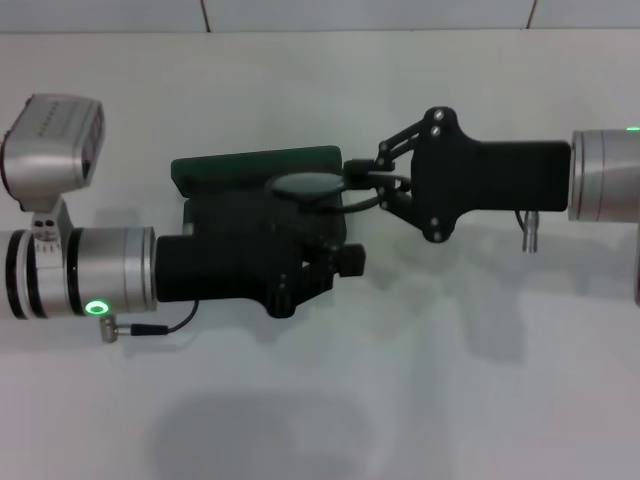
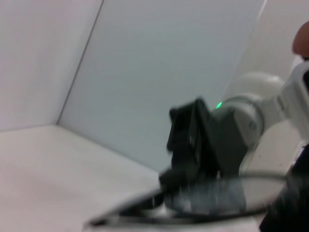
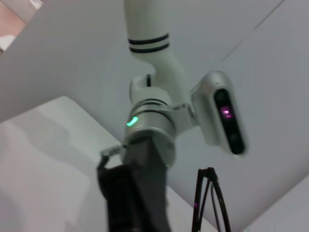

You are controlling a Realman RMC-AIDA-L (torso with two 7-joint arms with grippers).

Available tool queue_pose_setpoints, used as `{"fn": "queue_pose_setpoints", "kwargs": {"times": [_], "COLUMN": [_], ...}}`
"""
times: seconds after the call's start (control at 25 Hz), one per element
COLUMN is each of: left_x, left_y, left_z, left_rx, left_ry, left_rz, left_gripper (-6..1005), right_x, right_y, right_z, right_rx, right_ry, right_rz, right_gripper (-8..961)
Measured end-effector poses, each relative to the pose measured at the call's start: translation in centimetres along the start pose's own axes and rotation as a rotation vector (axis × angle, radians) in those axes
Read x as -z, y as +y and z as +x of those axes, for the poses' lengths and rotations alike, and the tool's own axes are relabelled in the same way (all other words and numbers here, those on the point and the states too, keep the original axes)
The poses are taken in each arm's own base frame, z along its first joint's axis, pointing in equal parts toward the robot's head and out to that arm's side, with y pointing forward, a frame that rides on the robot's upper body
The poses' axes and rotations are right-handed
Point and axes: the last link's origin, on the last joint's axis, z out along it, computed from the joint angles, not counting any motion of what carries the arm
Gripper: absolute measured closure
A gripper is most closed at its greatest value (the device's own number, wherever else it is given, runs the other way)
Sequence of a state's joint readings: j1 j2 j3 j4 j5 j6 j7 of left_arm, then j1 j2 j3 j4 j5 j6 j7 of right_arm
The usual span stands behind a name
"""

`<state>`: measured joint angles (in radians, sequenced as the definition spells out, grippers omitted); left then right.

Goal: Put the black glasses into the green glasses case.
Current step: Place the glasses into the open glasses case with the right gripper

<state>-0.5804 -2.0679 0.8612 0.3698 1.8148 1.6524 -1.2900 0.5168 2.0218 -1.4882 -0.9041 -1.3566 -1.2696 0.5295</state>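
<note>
The green glasses case (image 1: 255, 167) lies open at the table's middle; only its raised lid and a strip of the base show. My left gripper (image 1: 338, 262) reaches in from the left and covers most of the base. The black glasses (image 1: 305, 184) hang over the case's right part, one oval lens facing up. My right gripper (image 1: 353, 182) comes in from the right, shut on the frame's right end. The left wrist view shows a lens (image 2: 212, 194) close up with the right gripper (image 2: 190, 140) behind it. The folded frame (image 3: 211, 203) appears in the right wrist view.
The white table (image 1: 420, 380) runs to a pale wall at the back. My left arm's silver wrist and its camera housing (image 1: 55, 135) sit at the left edge. In the right wrist view the left arm (image 3: 149, 125) stands just beyond the glasses.
</note>
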Motion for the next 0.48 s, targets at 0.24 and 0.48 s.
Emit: {"fn": "queue_pose_setpoints", "kwargs": {"times": [0.24, 0.48], "left_x": [2.5, 6.6], "left_y": [-0.6, -0.5], "left_z": [-1.5, -2.8], "left_rx": [0.016, 0.028], "left_ry": [-0.032, -0.037], "left_rz": [0.104, 0.212], "left_gripper": [983, 983], "right_x": [-1.2, -4.1], "right_y": [-0.8, -1.2], "right_z": [1.4, 2.1], "right_rx": [-0.029, -0.077], "right_ry": [0.072, 0.129], "right_rz": [0.045, 0.019], "right_gripper": [844, 842]}}
